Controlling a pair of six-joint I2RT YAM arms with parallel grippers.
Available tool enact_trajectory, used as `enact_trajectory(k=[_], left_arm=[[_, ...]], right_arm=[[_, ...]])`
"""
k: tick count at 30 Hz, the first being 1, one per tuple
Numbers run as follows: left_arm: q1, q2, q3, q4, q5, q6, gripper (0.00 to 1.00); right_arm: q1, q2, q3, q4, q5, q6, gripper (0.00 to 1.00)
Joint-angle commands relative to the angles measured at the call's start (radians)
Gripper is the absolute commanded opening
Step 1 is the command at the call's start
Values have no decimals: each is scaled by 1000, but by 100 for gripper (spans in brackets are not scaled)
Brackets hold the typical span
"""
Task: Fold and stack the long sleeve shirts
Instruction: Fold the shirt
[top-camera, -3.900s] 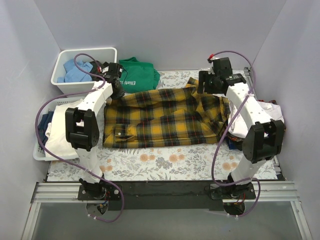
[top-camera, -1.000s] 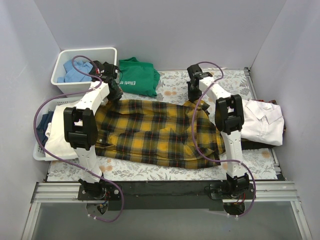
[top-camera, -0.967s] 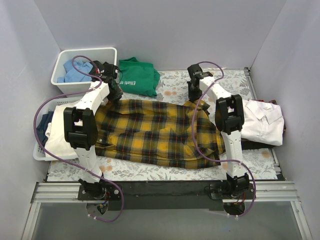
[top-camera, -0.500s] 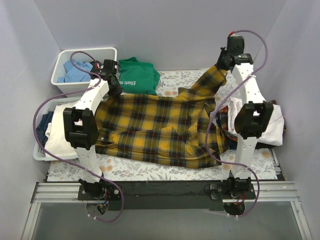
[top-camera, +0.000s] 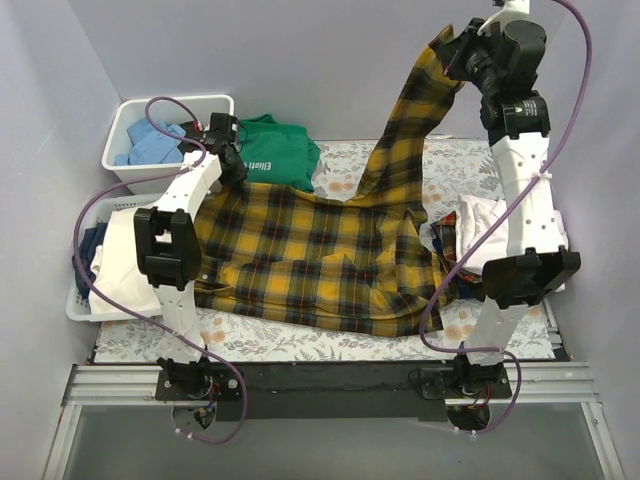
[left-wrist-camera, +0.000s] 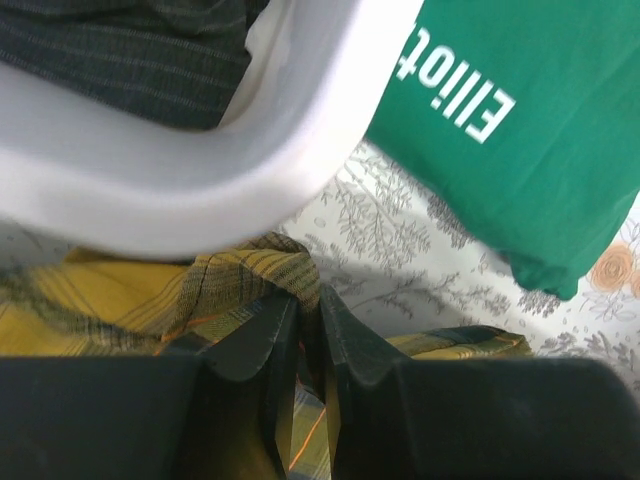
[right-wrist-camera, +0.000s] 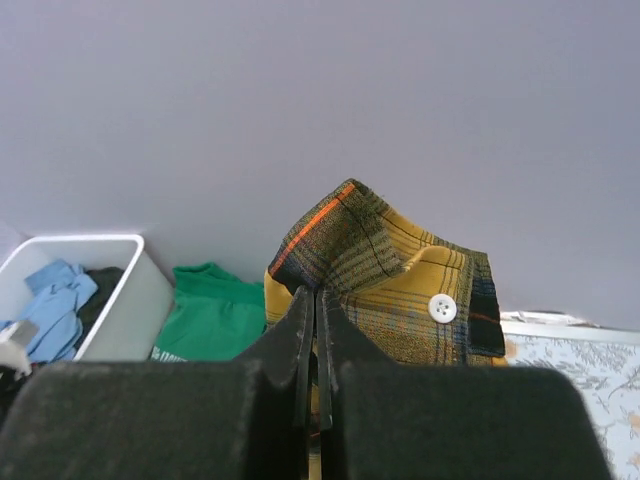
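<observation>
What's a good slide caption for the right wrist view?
Right tool shut on the yellow plaid shirt, held high before a grey wall.

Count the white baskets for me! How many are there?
2. The far basket stands in the back left corner with blue clothes inside. The near basket sits just in front of it, on the left side. No other baskets show.

R jaws pinch plaid shirt cuff (right-wrist-camera: 385, 268) (white button (right-wrist-camera: 441, 307) showing); green tee (right-wrist-camera: 208, 310) beyond.
</observation>
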Motion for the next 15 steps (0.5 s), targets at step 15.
enact_trajectory(k=[15], left_arm=[[10, 94, 228, -52, -63, -54, 12]], right_arm=[[233, -549, -420, 38, -263, -109, 1]])
